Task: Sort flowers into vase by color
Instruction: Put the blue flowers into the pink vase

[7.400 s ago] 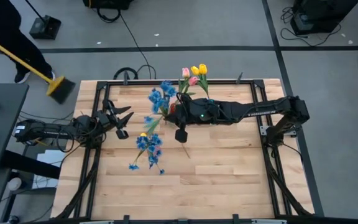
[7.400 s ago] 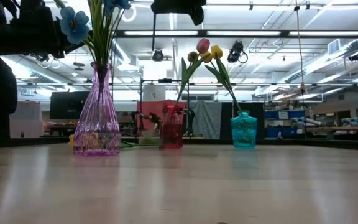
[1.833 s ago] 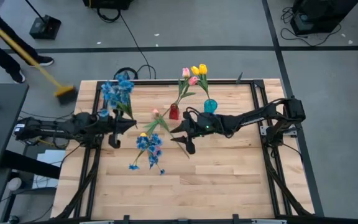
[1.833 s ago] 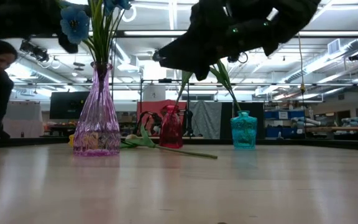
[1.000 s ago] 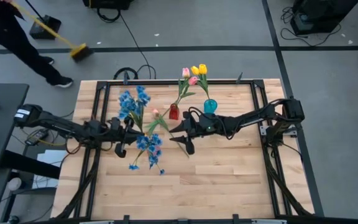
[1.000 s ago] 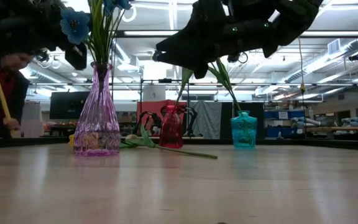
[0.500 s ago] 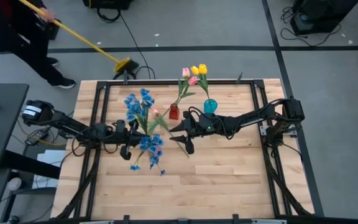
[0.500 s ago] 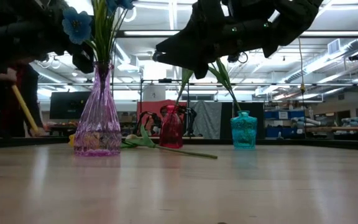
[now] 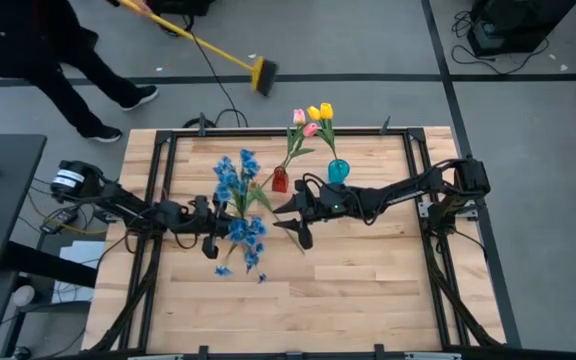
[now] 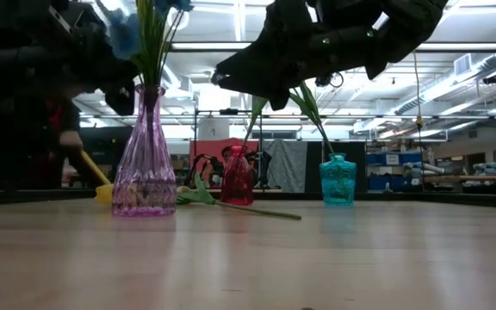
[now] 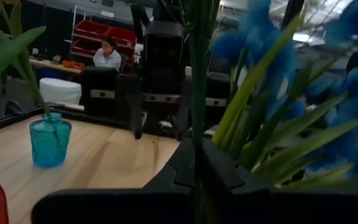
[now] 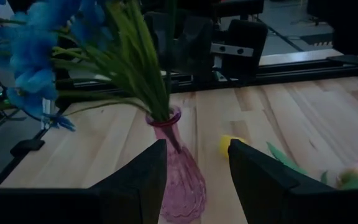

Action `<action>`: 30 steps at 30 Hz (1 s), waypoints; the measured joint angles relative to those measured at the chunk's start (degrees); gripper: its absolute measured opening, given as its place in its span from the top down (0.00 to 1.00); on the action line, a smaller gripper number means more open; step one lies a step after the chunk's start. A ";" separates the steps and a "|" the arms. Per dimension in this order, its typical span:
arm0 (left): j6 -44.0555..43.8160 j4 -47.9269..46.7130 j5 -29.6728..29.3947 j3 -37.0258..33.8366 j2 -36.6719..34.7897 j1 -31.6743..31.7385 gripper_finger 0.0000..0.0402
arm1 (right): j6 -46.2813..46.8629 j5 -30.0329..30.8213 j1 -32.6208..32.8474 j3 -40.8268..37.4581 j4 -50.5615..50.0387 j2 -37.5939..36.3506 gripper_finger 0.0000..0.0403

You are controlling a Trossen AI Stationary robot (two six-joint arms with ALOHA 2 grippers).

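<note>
The left gripper (image 9: pixel 208 236) grips green flower stems near the neck of a ribbed pink glass vase (image 10: pixel 145 164), fingers pinching the stems; blue blossom sprigs on green stems (image 9: pixel 230 180) rise from the vase just past the gripper's tips, and more blue sprigs (image 9: pixel 249 240) lie on the wooden table (image 9: pixel 348 290) right beside it. Facing it across a small gap, the right gripper (image 9: pixel 298 222) hangs above the table with its two dark fingers (image 12: pixel 132 180) spread apart and holding nothing; in the right wrist view the pink vase stands straight ahead between those fingers. A loose pink tulip (image 12: pixel 357 174) and a yellow tulip head (image 12: pixel 230 144) lie on the boards off to one side of the right gripper. Behind the right gripper, toward the table's far edge, a small red vase (image 9: pixel 280 180) holds a pink tulip (image 9: pixel 299 117), and a teal vase (image 9: pixel 339 170) holds yellow tulips (image 9: pixel 320 111) and another pink one (image 9: pixel 311 130). Beyond the table a person (image 9: pixel 28 45) sweeps the floor with a yellow broom (image 9: pixel 218 50).
</note>
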 joint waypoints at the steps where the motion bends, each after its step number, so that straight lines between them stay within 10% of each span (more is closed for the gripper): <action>1: 0.62 0.00 0.10 0.00 0.61 -0.06 0.97 | -0.06 0.00 0.14 0.00 -0.33 0.00 0.55; 15: 7.82 0.45 0.29 0.05 8.05 -2.58 0.95 | -0.10 0.42 0.26 0.00 -1.38 0.00 0.55; 30: 9.63 0.08 -1.27 -0.07 7.50 -2.47 0.66 | 2.32 -6.05 0.40 0.00 -2.69 0.21 0.55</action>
